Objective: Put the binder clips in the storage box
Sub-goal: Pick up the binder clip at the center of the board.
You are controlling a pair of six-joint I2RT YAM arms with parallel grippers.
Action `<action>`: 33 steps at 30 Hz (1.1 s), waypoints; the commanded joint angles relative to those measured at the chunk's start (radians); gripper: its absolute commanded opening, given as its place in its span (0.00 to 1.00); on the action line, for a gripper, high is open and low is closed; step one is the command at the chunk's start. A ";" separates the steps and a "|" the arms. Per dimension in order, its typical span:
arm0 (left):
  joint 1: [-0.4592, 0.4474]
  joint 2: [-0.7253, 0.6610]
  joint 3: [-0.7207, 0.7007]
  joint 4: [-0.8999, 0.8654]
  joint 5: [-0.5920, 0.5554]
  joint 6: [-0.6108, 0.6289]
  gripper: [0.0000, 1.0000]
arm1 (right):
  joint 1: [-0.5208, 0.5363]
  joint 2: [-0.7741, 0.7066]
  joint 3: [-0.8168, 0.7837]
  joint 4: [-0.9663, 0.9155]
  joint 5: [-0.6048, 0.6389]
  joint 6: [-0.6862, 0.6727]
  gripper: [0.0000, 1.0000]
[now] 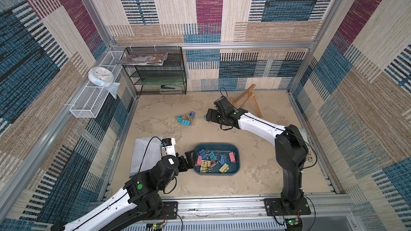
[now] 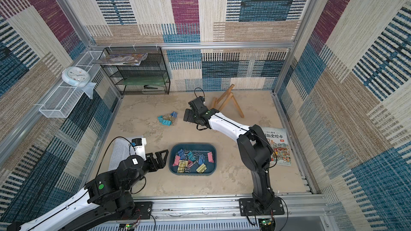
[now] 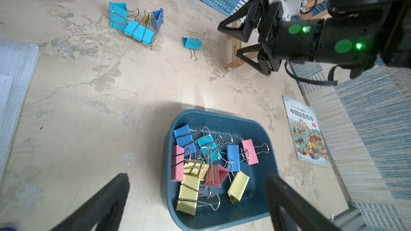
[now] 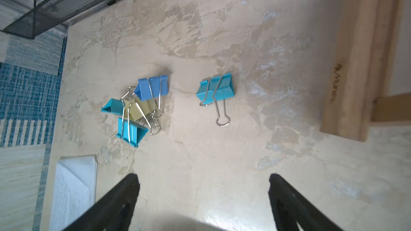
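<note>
The storage box (image 1: 231,168) (image 2: 209,170) (image 3: 255,196) is a dark teal tray near the front middle of the table. Several binder clips (image 1: 211,160) (image 2: 191,161) (image 3: 200,163) in pink, yellow and blue lie inside it. My left gripper (image 1: 190,161) (image 2: 163,160) (image 3: 196,177) hangs open and empty over the box's left end. A pile of blue and yellow clips (image 1: 185,118) (image 2: 167,118) (image 3: 135,24) (image 4: 135,110) lies farther back. One teal clip (image 3: 192,42) (image 4: 216,89) lies alone beside it. My right gripper (image 1: 208,116) (image 2: 186,115) (image 4: 203,176) hovers open above that clip, holding nothing.
A wooden easel (image 1: 246,101) stands behind the right arm. A picture book (image 2: 278,147) lies at the right edge, a printed sheet (image 1: 144,154) at the left. A black mesh rack (image 1: 158,72) stands back left, beside a white wire basket (image 1: 93,98) bearing a clock (image 1: 100,75).
</note>
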 commanded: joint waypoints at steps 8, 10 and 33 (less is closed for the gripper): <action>0.002 0.017 0.004 -0.042 0.008 0.032 0.99 | -0.012 0.205 0.195 -0.050 0.024 0.076 0.81; 0.001 0.026 0.007 -0.043 0.008 0.039 0.99 | -0.014 0.217 0.195 -0.026 0.024 0.078 0.70; 0.003 0.100 0.011 0.006 0.023 0.042 0.99 | -0.054 0.282 0.223 0.044 -0.107 -0.011 0.11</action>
